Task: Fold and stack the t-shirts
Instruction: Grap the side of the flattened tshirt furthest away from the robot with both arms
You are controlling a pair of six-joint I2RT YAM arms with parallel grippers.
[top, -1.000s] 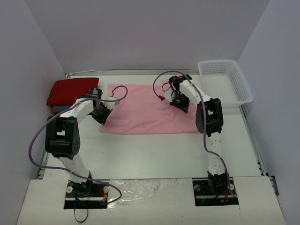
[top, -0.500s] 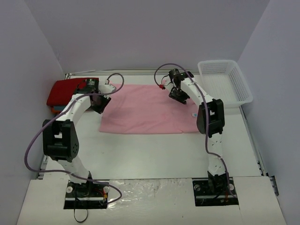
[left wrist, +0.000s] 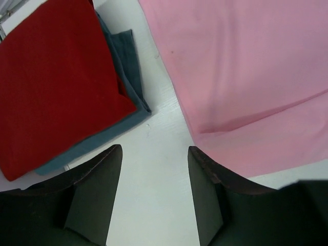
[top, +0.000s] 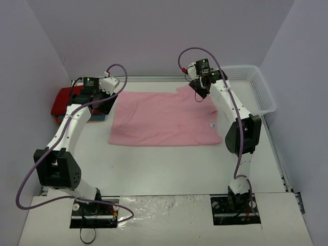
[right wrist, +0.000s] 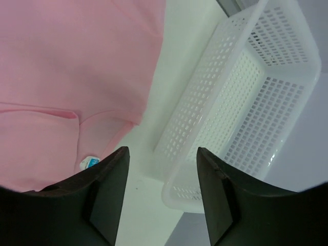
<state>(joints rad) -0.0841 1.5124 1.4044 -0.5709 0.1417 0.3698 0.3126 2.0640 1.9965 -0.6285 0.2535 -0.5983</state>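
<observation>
The light pink t-shirt [top: 164, 118] lies spread flat on the white table, a small label [top: 211, 124] near its right edge. At the far left, a folded red t-shirt [top: 64, 97] rests on a folded teal-blue one [left wrist: 128, 66]. My left gripper [top: 106, 97] hovers open and empty above the bare strip between that stack and the pink shirt [left wrist: 246, 77]; its own view shows the gripper [left wrist: 154, 149] beside the red shirt [left wrist: 51, 87]. My right gripper [top: 201, 92] hangs open and empty over the pink shirt's far right corner. In the right wrist view the gripper [right wrist: 162, 151] frames table between the pink cloth [right wrist: 66, 61] and the basket.
A white plastic mesh basket [top: 266, 97] stands at the far right, close to the right gripper, and fills the right side of the right wrist view [right wrist: 246, 102]. Grey walls enclose the table on three sides. Both arm bases sit at the near edge.
Both grippers went from shut to open, letting go of the pink shirt. Both arms rose and moved toward the far side; the shirt now lies flat.
</observation>
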